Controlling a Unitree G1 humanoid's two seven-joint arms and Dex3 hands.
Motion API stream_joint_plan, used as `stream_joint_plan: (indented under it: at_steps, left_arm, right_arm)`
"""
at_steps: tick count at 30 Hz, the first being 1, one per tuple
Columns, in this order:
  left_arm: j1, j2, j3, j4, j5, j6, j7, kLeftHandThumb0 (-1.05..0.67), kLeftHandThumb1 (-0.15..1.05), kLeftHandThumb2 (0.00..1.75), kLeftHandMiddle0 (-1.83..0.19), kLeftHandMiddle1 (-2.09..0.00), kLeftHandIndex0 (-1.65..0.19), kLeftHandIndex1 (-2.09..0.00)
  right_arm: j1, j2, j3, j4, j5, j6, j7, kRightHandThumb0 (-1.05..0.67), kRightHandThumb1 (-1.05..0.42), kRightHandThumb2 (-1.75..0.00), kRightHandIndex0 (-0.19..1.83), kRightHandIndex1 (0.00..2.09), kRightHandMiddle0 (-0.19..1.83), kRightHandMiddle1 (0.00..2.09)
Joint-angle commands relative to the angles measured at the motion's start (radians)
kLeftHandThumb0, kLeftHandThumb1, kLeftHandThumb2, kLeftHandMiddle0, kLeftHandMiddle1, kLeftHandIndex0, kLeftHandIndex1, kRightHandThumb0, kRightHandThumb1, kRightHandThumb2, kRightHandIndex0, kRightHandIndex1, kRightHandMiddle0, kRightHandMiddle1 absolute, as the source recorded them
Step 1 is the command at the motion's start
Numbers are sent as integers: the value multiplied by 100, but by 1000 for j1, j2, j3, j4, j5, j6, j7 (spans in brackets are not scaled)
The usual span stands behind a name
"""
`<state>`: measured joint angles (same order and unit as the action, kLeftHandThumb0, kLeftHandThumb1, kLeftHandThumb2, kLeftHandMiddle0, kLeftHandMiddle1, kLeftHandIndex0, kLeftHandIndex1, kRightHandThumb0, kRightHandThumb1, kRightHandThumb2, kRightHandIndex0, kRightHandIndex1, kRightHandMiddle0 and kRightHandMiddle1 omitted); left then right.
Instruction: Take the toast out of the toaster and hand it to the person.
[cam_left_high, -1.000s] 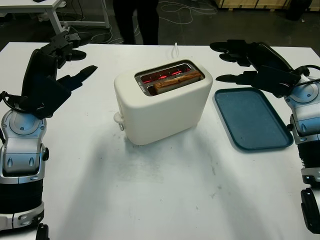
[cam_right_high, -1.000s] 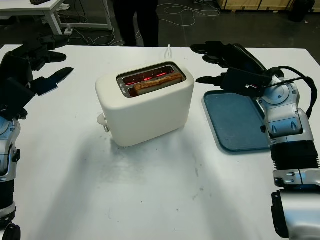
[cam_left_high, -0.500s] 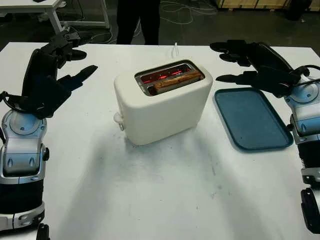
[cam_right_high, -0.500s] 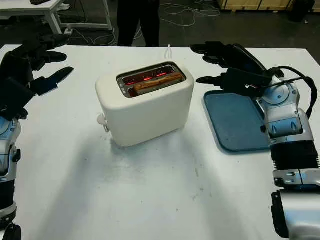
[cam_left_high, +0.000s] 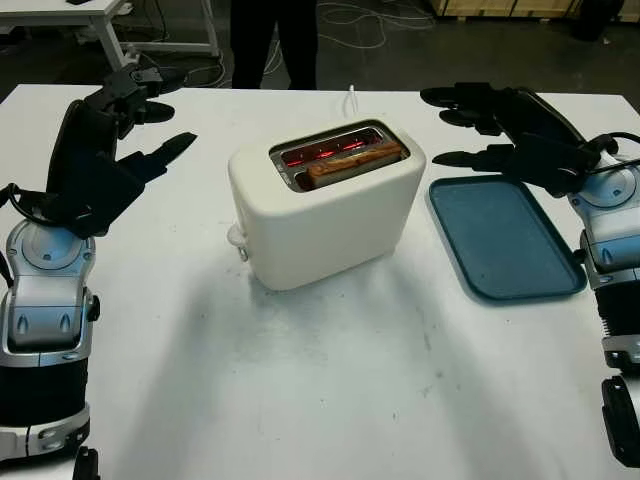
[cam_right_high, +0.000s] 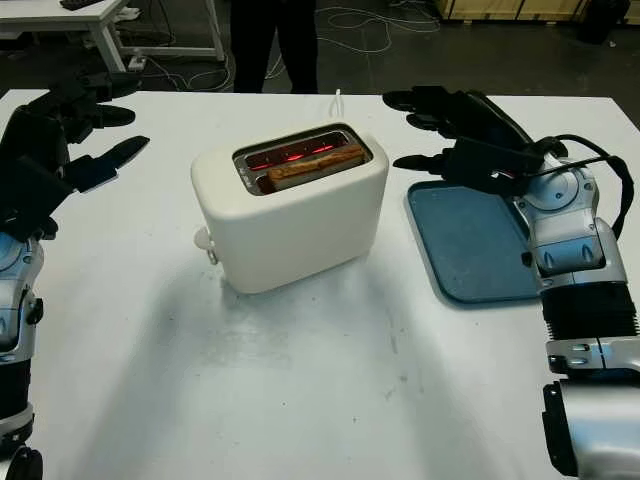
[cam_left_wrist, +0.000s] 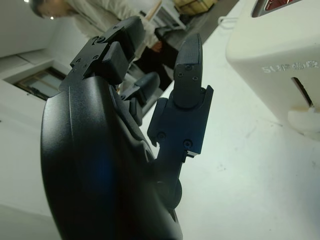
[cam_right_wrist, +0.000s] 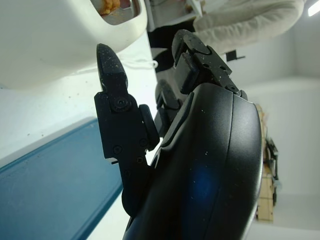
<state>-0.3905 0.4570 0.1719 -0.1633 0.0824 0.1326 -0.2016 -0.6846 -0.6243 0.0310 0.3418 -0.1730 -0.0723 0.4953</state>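
Almost nothing changing over last second: person (cam_left_high: 280, 35) shifting slightly at far table edge, both arms holding same pose, so extraction not yet begun.

Left hand (cam_left_high: 125, 125) hovering open, well left of toaster (cam_left_high: 325, 205); right hand (cam_left_high: 490, 125) hovering open over far end of tray (cam_left_high: 505, 245).

Toast (cam_left_high: 355, 160) sitting browned, rough-crusted in near slot, elements glowing red.

Toaster smooth cream plastic, rounded. Tray flat, blue, matte.

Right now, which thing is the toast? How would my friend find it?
Find the big cream toaster in the middle of the white table. Look into its top slots, which glow red. The toast is the brown slice poking up from the slot nearer the robot, the only brown thing there.
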Motion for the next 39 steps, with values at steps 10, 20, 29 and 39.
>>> stream_joint_plan:
  at_steps: [10, 20, 29, 39]
  left_arm:
    - [1, 0, 0, -8, -4, 0, 1, -32, 92, 15, -16, -95, -34, -48]
    - [9, 4, 4, -14, -4, 1, -1, -31, 92, 16, -16, -94, -33, -49]
    - [9, 1, 4, -19, -6, 6, 1, -30, 92, 15, -15, -94, -33, -49]
    - [3, 0, -1, -3, -6, -10, -1, -29, 92, 16, -16, -94, -33, -50]
  right_arm:
    - [3, 5, -7, -13, 7, -8, -11, -39, -92, -4, 40, 0, 39, 0]
    - [3, 1, -1, -13, -1, -8, -14, -41, -92, -4, 41, 1, 40, 1]
    - [2, 2, 3, -5, -11, -12, -20, -41, -92, -4, 41, 1, 40, 1]
    - [7, 2, -6, -17, 3, 3, -14, -33, -92, -2, 41, 0, 40, 0]
